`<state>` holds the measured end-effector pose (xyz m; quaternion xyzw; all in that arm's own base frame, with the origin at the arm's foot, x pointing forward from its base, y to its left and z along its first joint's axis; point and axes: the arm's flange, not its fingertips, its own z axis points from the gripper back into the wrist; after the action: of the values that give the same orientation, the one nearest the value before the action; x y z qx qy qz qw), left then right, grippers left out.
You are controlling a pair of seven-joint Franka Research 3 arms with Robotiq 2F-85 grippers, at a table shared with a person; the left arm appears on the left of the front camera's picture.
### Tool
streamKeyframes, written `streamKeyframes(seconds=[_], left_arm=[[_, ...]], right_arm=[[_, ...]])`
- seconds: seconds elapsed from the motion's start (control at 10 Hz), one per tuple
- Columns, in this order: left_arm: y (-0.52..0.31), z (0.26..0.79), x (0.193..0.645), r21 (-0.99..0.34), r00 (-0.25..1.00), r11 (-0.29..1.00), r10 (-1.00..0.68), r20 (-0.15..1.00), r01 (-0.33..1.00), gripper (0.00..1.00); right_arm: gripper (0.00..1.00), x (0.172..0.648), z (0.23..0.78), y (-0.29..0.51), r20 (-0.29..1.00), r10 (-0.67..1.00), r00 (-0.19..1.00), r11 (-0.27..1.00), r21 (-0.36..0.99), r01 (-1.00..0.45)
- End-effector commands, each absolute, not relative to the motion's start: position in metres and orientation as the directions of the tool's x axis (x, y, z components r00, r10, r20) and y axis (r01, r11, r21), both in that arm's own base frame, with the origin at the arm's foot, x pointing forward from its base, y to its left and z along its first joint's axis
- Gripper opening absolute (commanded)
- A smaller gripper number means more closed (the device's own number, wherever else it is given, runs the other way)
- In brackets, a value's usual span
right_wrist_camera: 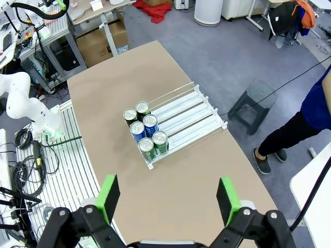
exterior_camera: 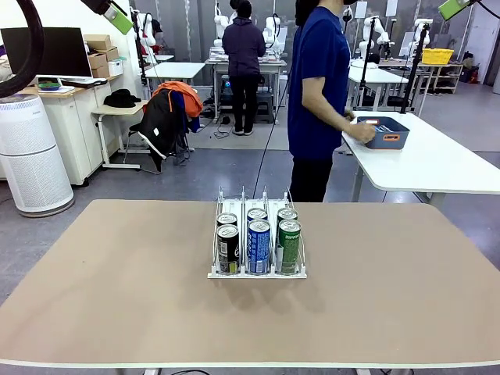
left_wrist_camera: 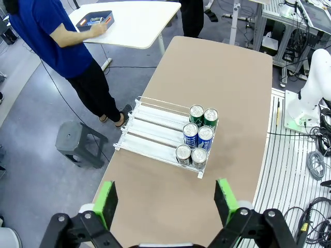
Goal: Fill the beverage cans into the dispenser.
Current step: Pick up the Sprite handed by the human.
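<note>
The white wire dispenser (exterior_camera: 244, 200) stands mid-table, with several beverage cans at its near end, two per lane: black (exterior_camera: 227, 248), blue (exterior_camera: 258, 246) and green (exterior_camera: 289, 246). Both grippers hang high above the table, far from the cans. A green pad of my left gripper (exterior_camera: 117, 17) shows at the top left, and one of my right gripper (exterior_camera: 455, 8) at the top right. From above, my left gripper (left_wrist_camera: 165, 195) is open and empty, off to the left of the dispenser (left_wrist_camera: 155, 127) and cans (left_wrist_camera: 198, 135). My right gripper (right_wrist_camera: 168, 195) is likewise open and empty, off to the right of the dispenser (right_wrist_camera: 189, 113) and cans (right_wrist_camera: 145, 132).
A person in a blue shirt (exterior_camera: 316, 78) stands beyond the far edge, with one hand on a dark blue tub (exterior_camera: 387, 133) on a white side table (exterior_camera: 437, 164). A grey stool (left_wrist_camera: 77, 142) stands on the floor by the brown table (exterior_camera: 117, 273).
</note>
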<state>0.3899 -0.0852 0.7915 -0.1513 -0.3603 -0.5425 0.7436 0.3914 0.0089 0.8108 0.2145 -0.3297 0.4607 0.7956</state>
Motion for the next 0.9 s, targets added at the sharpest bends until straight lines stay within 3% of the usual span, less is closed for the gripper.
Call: streamKeyframes(seconds=[0.0,0.8], left_arm=[[-0.0857,0.7903,0.3897,0.161,0.153,0.363,-0.699,0.699,0.918,1.0],[-0.0857,0.7903,0.3897,0.161,0.153,0.363,-0.699,0.699,0.918,1.0]], right_arm=[[1.0,0.3907,0.8107,0.0091,0.722,0.588,0.366,0.488,0.045,-0.872],[1.0,0.3907,0.8107,0.0091,0.722,0.588,0.366,0.488,0.045,-0.872]])
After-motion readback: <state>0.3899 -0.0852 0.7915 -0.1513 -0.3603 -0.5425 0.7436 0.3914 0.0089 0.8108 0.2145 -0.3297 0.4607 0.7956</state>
